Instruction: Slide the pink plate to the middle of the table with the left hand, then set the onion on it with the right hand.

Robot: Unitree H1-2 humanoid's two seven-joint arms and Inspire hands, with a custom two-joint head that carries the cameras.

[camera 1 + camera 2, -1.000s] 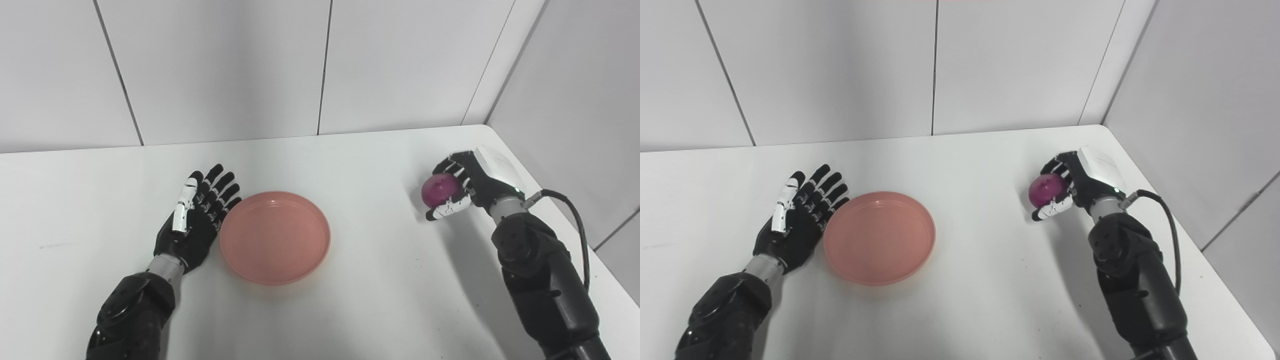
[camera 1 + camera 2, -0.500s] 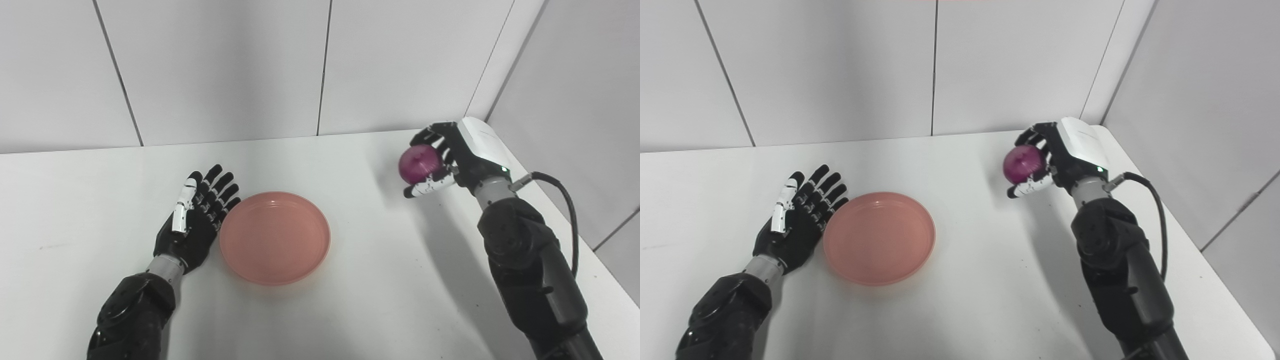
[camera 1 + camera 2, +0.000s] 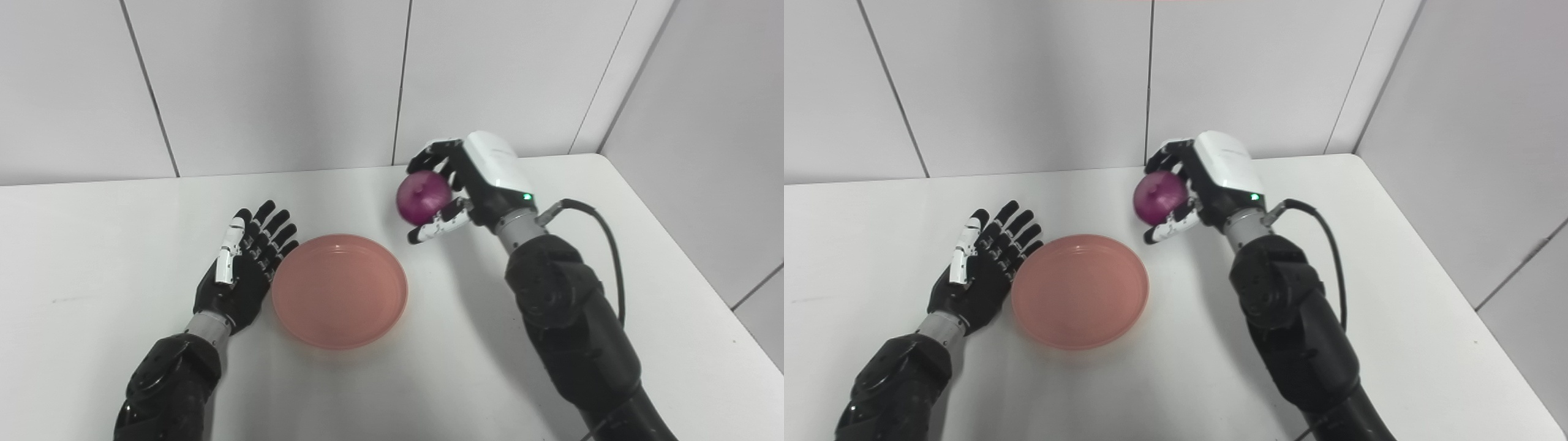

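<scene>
On my white table (image 3: 92, 257) the pink plate (image 3: 340, 290) sits where it was, my left hand (image 3: 244, 272) still flat beside its left rim, fingers spread. My right hand (image 3: 468, 184) has swung in from the right edge, fingers wrapped around the red onion (image 3: 422, 197), held above the table just beyond the plate's far right rim.

A bare test booth or lab: a plain white table (image 3: 92, 245) fills the lower frame, boxed by seamed grey wall panels (image 3: 269, 79) above and right.
</scene>
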